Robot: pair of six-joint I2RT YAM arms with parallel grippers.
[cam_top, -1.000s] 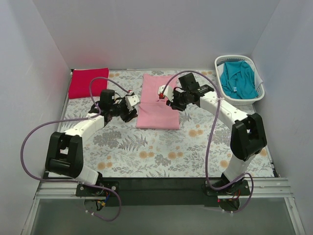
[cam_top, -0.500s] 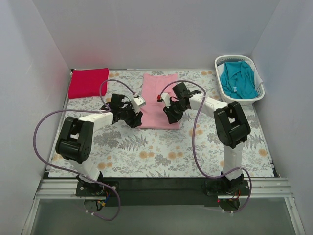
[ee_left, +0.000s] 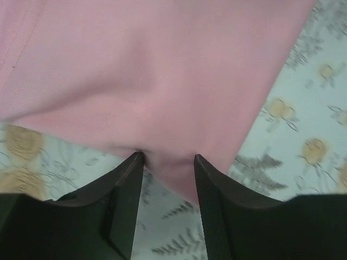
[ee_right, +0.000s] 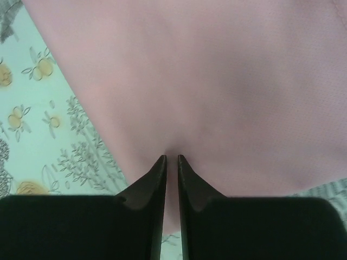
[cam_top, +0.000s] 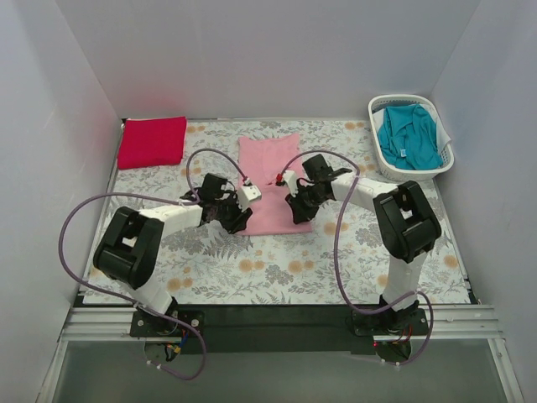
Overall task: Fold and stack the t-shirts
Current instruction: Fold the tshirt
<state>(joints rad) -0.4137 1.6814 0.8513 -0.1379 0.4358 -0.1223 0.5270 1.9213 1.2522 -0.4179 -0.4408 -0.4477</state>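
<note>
The light pink t-shirt [cam_top: 267, 172] lies folded lengthwise on the middle of the floral cloth. My left gripper [cam_top: 238, 220] is at its near left corner. In the left wrist view the jaws [ee_left: 166, 158] stand apart with the shirt's near edge [ee_left: 162, 81] drooping between their tips. My right gripper [cam_top: 299, 210] is at the near right edge. In the right wrist view it [ee_right: 172, 157] is shut on a pinch of pink fabric [ee_right: 217, 81]. The red t-shirt [cam_top: 152, 141] lies folded at the far left. The teal t-shirt [cam_top: 409, 134] lies in the basket.
The white slatted laundry basket [cam_top: 379, 107] stands at the far right corner. The grey-and-orange floral cloth [cam_top: 277, 260] covers the table. White walls close in the back and both sides. Purple cables loop from both arms over the cloth.
Both grippers have moved from the shirt's middle sides to its near edge. The pink shirt has slid a little toward the near side and sits slightly skewed.
</note>
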